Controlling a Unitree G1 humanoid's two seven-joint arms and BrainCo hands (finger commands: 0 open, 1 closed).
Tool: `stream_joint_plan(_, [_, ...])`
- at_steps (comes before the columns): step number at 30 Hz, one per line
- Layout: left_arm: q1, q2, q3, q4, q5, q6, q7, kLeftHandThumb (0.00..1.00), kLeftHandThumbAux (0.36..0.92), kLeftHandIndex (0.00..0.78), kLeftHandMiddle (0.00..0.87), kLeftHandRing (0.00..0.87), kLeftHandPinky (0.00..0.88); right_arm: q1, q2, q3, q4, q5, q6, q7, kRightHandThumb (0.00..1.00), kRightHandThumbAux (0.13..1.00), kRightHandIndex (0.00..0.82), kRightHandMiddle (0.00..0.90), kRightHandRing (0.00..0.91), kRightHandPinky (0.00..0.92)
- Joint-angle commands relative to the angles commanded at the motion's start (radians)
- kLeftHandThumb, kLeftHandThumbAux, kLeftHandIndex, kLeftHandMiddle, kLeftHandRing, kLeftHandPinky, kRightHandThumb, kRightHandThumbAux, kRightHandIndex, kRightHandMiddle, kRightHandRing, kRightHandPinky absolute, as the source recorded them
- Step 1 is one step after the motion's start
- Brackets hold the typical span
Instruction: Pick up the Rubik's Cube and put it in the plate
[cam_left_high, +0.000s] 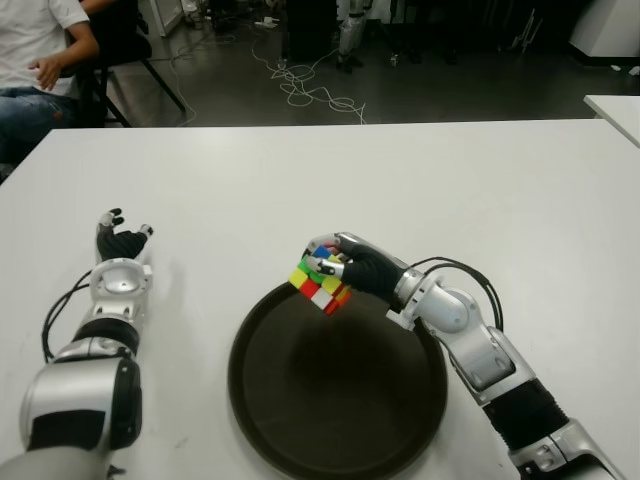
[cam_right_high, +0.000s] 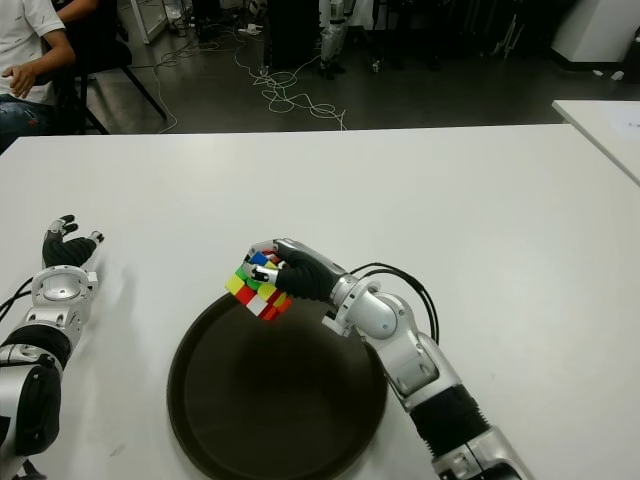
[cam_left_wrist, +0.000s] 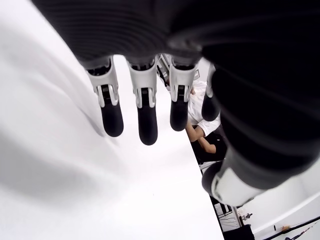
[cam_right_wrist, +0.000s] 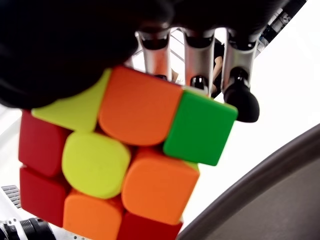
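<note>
Rubik's Cube (cam_left_high: 320, 283), one only, sits in the grasp of the right hand (cam_left_high: 358, 266), whose dark fingers wrap over its top and far side. The cube is tilted and held above the far-left rim of the plate (cam_left_high: 262, 400), with its lower corner over the rim; whether it touches the rim cannot be told. In the right wrist view the cube (cam_right_wrist: 125, 160) shows orange, yellow, red and green stickers, pressed against the palm with fingertips (cam_right_wrist: 241, 102) reaching past its far edge.

One plate is present: round, dark and shallow, lying on the near middle of the tabletop (cam_left_high: 400, 180) with nothing inside it. The tabletop is plain white and wide, reaching from the near edge to a straight far edge. A corner of a second white table (cam_left_high: 615, 108) shows at the far right.

The left hand (cam_left_high: 120, 243) shows well to the left of the plate, palm turned sideways over the white surface, holding nothing; its own wrist view shows the fingers (cam_left_wrist: 111, 112) extended and relaxed.

Beyond the tabletop the floor (cam_left_high: 450, 90) is dark grey, with a loose tangle of pale cables (cam_left_high: 305, 85) lying on it. One person (cam_left_high: 35, 60) in a white shirt and jeans sits at the far left, beside a black chair (cam_left_high: 120, 50). Legs of furniture or equipment stand along the far side of the room.
</note>
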Motion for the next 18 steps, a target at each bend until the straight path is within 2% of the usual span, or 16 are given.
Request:
stream_joint_plan(3, [-0.001, 0.001, -0.003, 0.0, 0.004, 0.004, 0.001, 0.101, 0.727, 0.086, 0.132, 0.147, 0.142, 0.0, -0.007, -0.001, -0.004, -0.023, 0.014, -0.016, 0.699, 0.721, 0.436, 0.786, 0.791, 0.78])
stream_joint_plan(6, [-0.001, 0.002, -0.007, 0.0, 0.008, 0.008, 0.002, 0.097, 0.724, 0.089, 0.134, 0.149, 0.154, 0.001, -0.011, -0.001, -0.005, -0.042, 0.019, -0.03, 0.694, 0.725, 0.435, 0.784, 0.789, 0.778])
stream_joint_plan(15, [-0.001, 0.002, -0.006, -0.001, 0.005, 0.005, -0.005, 0.125, 0.746, 0.107, 0.144, 0.16, 0.173, 0.005, -0.013, -0.004, 0.01, -0.056, 0.005, -0.058, 0.681, 0.731, 0.432, 0.768, 0.776, 0.765])
stream_joint_plan(17, [-0.001, 0.002, -0.003, -0.001, 0.002, 0.004, -0.008, 0.129, 0.752, 0.116, 0.144, 0.16, 0.171, 0.005, -0.01, -0.009, 0.024, -0.046, -0.012, -0.069, 0.679, 0.732, 0.43, 0.711, 0.728, 0.713])
stream_joint_plan(18, [-0.001, 0.002, -0.002, -0.001, 0.001, 0.003, -0.009, 0.125, 0.752, 0.117, 0.144, 0.161, 0.175, 0.005, -0.01, -0.01, 0.029, -0.043, -0.018, -0.072, 0.677, 0.733, 0.428, 0.637, 0.655, 0.629])
